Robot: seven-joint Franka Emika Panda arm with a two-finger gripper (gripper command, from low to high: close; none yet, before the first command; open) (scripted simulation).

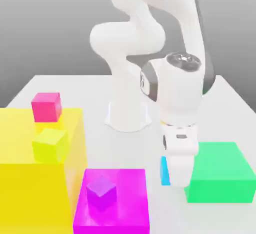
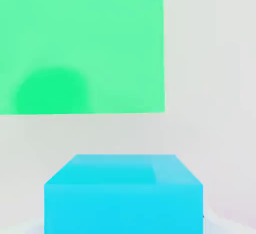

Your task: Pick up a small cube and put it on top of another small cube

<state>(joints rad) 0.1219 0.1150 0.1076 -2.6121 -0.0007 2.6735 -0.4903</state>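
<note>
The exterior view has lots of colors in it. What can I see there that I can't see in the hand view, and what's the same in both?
Exterior view alone: the white arm, the big yellow block carrying a small pink cube and a small yellow-green cube, and the magenta block with a small purple cube on top.

Hand view alone: the cyan cube's whole top and front face, very close up.

Both: the cyan cube, a thin sliver beside the gripper in the exterior view, the green block next to it, and the pale table.

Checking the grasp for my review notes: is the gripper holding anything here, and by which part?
The gripper is shut on the small cyan cube, low beside the green block. Which faces it grips cannot be told.
</note>
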